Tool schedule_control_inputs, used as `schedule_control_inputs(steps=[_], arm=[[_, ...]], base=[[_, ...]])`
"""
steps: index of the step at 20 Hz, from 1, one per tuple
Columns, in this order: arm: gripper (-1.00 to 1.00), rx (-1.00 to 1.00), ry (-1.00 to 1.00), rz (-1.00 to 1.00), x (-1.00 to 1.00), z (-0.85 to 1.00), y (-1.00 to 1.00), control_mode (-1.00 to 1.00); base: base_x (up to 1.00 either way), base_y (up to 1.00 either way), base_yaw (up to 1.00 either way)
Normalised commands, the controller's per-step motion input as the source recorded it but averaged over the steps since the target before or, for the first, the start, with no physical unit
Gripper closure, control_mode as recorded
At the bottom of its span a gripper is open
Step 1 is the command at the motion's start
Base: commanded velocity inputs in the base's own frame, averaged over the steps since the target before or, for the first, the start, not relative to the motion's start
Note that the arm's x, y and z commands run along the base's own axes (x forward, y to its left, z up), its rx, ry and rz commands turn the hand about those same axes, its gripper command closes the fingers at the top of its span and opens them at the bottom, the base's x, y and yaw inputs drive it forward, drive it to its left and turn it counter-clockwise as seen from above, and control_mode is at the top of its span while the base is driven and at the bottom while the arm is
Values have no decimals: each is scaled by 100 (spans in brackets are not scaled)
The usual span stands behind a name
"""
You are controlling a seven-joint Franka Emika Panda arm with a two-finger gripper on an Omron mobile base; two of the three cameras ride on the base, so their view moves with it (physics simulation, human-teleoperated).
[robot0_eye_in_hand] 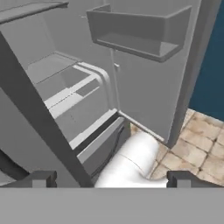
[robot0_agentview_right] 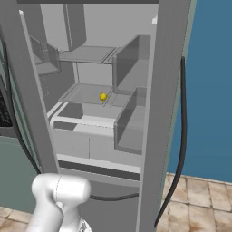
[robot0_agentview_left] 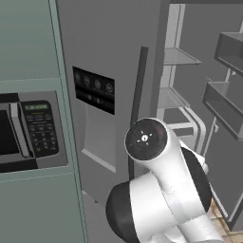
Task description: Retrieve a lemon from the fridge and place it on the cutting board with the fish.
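Pincer (robot0_eye_in_hand: 109,179) spread wide, low before fridge (robot0_agentview_right: 90,136); lemon (robot0_agentview_right: 103,96) shelved inside.

My arm (robot0_agentview_left: 166,190): glossy white plastic shell, dark matt joints. Fridge (robot0_agentview_left: 118,57): matt grey steel (brushed look). Lemon (robot0_agentview_right: 103,96): smooth yellow. Floor (robot0_eye_in_hand: 199,148): rough stone tile.

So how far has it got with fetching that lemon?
Done: the fridge already has its right door swung open. In hand: nothing yet. The gripper is open and empty, low by the door. The lemon sits on a middle shelf inside. Left: reach in, grasp it, carry it to the cutting board, which is out of view.
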Motion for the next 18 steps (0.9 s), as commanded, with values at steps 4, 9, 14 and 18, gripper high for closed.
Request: schedule_control_inputs(steps=[4,9,14,18], arm=[[-100,49,-4,9,-14,26,-75,-100],[-100,49,0,9,17,24,-52,-100],[-100,55,0,15,54,3,-30,-100],[-100,35,-4,9,44,-6,0,-100]], base=[[0,0,0],[0,0,0],[0,0,0],[0,0,0]])
